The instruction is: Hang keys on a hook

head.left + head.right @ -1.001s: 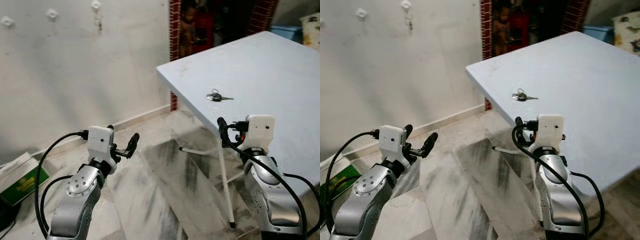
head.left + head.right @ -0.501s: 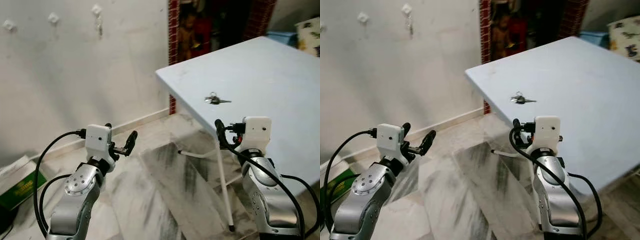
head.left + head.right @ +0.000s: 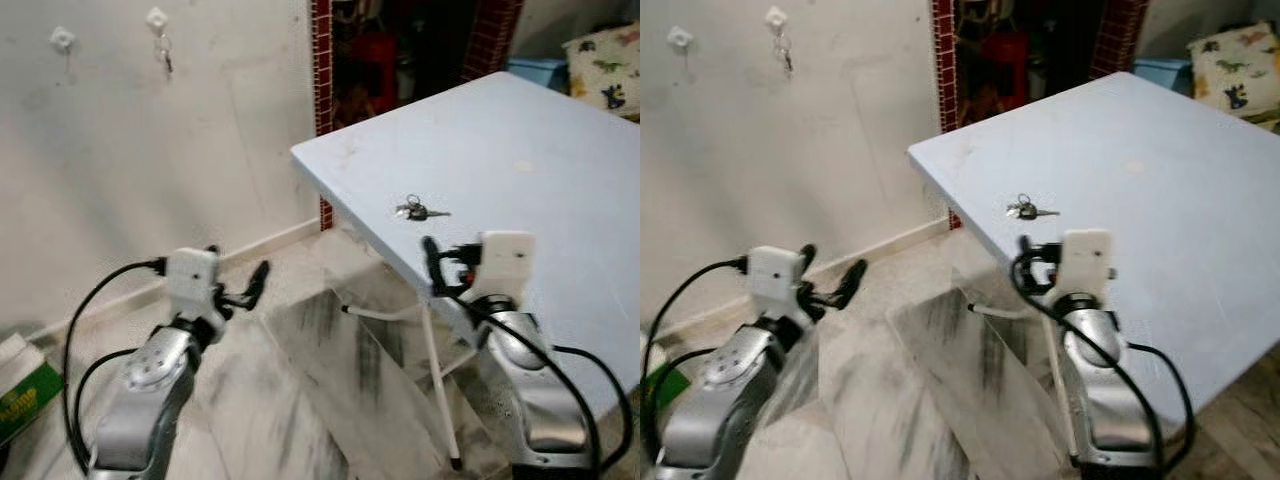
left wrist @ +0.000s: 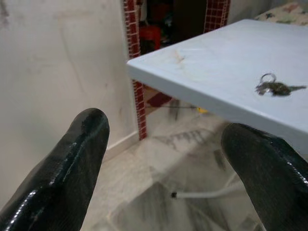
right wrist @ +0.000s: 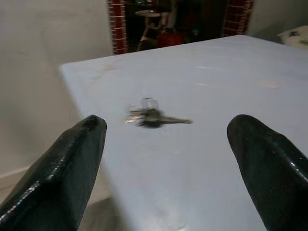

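Keys point(image 3: 420, 210): one bunch on table point(image 3: 560, 150).

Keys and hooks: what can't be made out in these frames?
- Keys on the table: blurred in the right wrist view, so their number is unclear.
- Wall hooks: too small in the head views; something hangs from one, unidentifiable.
- Doorway: too dark to tell its contents.

Keys point(image 3: 1021, 209) lie on the table point(image 3: 1180, 190), beyond the right gripper point(image 3: 1023, 262).
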Available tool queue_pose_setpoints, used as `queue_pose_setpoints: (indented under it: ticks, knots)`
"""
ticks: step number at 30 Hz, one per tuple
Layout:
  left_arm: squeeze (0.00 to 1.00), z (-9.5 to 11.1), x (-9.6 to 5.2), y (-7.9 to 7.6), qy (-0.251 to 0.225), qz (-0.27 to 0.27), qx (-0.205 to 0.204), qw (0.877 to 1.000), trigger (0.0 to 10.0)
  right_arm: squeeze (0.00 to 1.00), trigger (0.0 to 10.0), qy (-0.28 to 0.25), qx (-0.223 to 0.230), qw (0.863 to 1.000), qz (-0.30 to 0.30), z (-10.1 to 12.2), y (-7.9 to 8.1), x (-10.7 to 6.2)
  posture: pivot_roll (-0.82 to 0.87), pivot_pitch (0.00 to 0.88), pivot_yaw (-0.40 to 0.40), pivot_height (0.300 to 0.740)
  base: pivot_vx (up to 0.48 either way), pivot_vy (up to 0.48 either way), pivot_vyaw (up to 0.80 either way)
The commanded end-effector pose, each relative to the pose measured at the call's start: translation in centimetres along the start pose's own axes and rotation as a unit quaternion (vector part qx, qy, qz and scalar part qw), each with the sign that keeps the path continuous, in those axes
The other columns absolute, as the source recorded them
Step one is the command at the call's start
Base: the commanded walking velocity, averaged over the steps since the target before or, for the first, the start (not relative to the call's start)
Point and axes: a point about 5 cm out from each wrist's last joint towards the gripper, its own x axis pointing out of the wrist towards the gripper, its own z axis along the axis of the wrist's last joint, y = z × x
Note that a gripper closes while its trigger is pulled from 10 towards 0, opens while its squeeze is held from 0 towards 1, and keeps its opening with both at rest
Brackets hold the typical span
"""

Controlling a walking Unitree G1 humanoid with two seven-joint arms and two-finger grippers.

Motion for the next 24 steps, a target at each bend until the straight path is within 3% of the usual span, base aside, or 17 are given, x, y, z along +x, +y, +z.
queue_pose_setpoints:
  ticks: [1, 24]
  knots:
    - [0.0, 0.07, 0.03, -0.33, 0.0, -0.012, 0.005, 1.0, 10.0, 0.0, 10.0, -0.004, 0.001, 1.0, -0.005, 0.2, -0.18, 0.06, -0.02, 0.0, 0.083, 0.74, 0.296, 0.0, 0.0]
    - [0.0, -0.07, 0.01, -0.4, 0.005, -0.016, 0.009, 1.0, 10.0, 0.0, 10.0, -0.003, -0.002, 1.0, -0.002, 0.06, 0.01, 0.13, -0.01, 0.0, 0.083, 0.74, 0.299, 0.0, 0.0]
